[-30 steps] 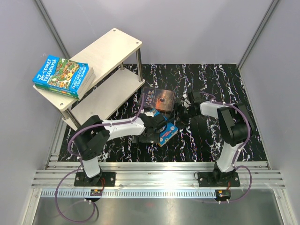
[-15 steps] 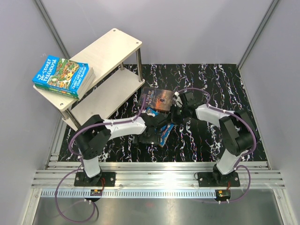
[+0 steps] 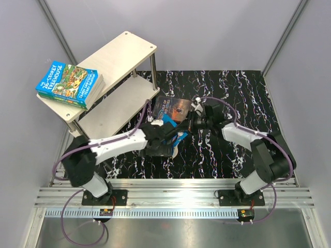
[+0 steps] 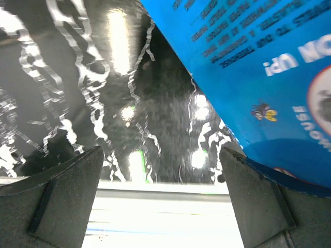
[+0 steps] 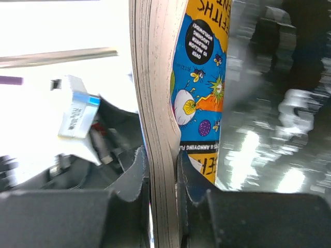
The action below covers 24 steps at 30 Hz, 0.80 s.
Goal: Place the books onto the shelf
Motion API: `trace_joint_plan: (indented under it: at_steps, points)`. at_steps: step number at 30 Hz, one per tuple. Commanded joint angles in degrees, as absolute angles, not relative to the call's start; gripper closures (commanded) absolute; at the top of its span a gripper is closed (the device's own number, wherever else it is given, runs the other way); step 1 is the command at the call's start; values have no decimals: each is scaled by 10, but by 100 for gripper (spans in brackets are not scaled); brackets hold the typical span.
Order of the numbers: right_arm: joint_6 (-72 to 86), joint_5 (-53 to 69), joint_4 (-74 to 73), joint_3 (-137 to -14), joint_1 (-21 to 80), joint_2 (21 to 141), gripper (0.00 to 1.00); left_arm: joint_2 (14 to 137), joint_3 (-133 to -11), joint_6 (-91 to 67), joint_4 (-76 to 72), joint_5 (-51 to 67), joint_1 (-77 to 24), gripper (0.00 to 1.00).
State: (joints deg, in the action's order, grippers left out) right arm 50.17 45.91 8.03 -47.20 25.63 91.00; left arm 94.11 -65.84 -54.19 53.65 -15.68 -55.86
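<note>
Moved since a second ago: right arm swung in toward the shelf and its jaws drew together on a book, now tipped up off the mat; left arm rose a little. Shelf (image 3: 129, 49) – two pale wooden boards on thin metal legs, set at a slant. Stack of books (image 3: 68, 83) – green and blue cartoon covers, lying flat on the shelf's top board at its near end and overhanging the edge. Mat (image 3: 232, 93) – black with white veining, spread to the right of the shelf. Left gripper (image 4: 161, 155) – just right of the shelf's lower board, low over the mat, fingers spread wide and holding nothing; one finger sits against the lower edge of the blue book (image 4: 258, 72). Blue book – right of the shelf, raised on edge. Dark book (image 3: 175, 107) – lying on the mat close by the shelf's right end, partly behind the blue book. Right gripper (image 5: 161, 160) – furthest from the shelf, pinching the blue book across its page edge, a finger pressed on each cover.
</note>
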Motion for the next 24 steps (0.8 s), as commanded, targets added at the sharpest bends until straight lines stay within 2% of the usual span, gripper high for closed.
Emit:
trace_joint_plan:
  at_steps: [1, 9, 12, 19, 24]
  points:
    - [697, 603, 255, -492, 282, 836, 100, 854, -638, -596, 454, -193, -562, 1]
    - [715, 575, 229, -491, 274, 780, 100, 665, -456, -667, 318, -172, -561, 1]
    - [715, 541, 208, -478, 264, 747, 100, 632, -427, -678, 291, -181, -560, 1]
    - [735, 526, 191, -478, 243, 704, 100, 606, -439, -689, 297, -206, -560, 1]
    - [685, 498, 69, -490, 233, 681, 100, 549, -483, -692, 336, -237, -560, 1]
